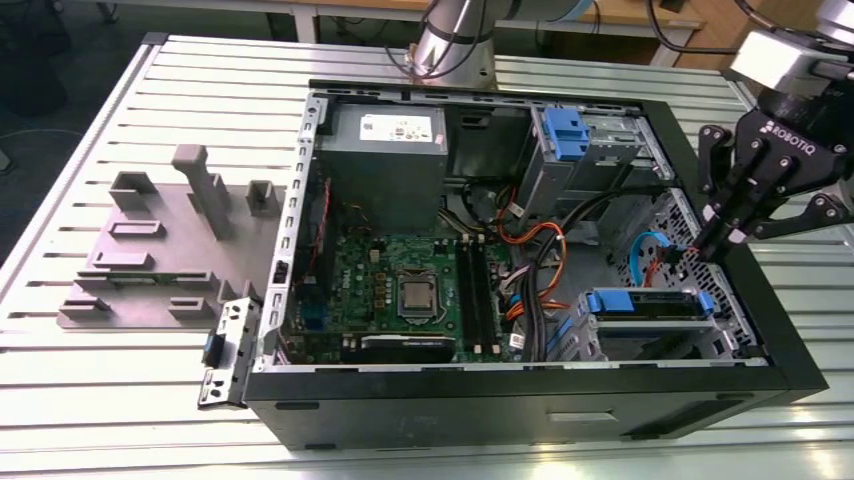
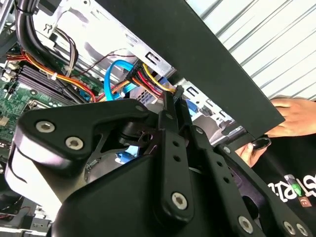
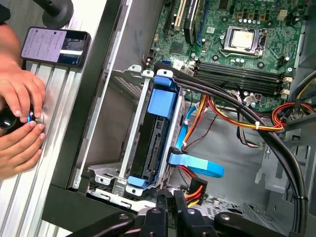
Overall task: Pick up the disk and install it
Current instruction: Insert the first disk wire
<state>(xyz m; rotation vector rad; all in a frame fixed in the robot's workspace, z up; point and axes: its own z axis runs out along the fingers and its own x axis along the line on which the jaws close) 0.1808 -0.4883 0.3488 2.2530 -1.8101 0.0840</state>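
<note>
The black, linked-bar gripper [image 1: 717, 245] hangs at the right of the exterior view, over the right wall of the open computer case [image 1: 534, 385]; its two slim fingers [image 2: 170, 111] are closed on a small part of the cabling, their tips beside a bundle of red, yellow and black wires [image 2: 148, 79] in the second wrist view. In the exterior view the disk [image 1: 650, 303], a flat drive in a blue plastic carrier, sits in the grey sheet-metal bay [image 1: 654, 335] at the lower right of the case, just below and to the left of the fingertips. In the first wrist view the disk [image 3: 157, 136] stands on edge inside that perforated metal cage, its blue frame glossy and rounded at both ends, and a flat blue ribbon cable [image 3: 195, 165] bends away from its lower end. The green motherboard [image 1: 400, 270] with its square metal processor lies at the centre of the exterior view, a grey metal power supply [image 1: 387, 140] above it and a second blue bracket [image 1: 563, 135] at the upper right. The case rests on a ribbed aluminium table [image 1: 120, 400]; a grey moulded fixture [image 1: 160, 240] lies at the left. At the left edge of the first wrist view, a person's hands [image 3: 19, 123] grip a small dark object beside a phone [image 3: 54, 47].
</note>
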